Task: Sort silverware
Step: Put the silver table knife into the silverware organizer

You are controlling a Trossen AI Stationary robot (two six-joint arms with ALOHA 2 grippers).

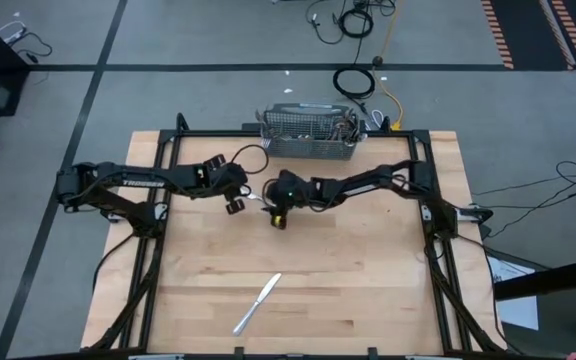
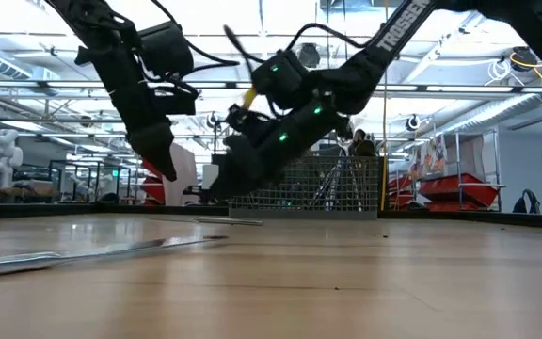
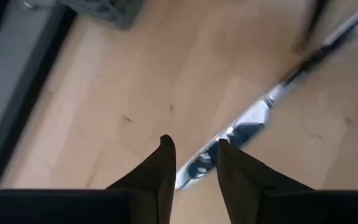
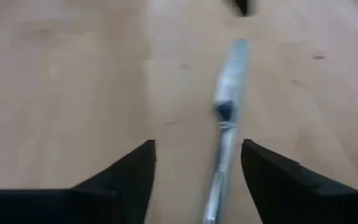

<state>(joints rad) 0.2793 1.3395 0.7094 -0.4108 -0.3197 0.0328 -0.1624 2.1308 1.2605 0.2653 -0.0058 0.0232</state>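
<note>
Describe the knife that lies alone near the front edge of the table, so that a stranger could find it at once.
Start from the wooden table and find the wire basket at its far edge. Go to the opposite, near edge: a silver knife lies flat there, slanted, alone on bare wood. The other knife lies up between the two claws, so this one is the piece far from both arms.

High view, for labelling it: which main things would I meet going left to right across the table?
Left gripper → knife between the grippers → right gripper. The table knife and the wire basket overlap these, so I leave them out.
</note>
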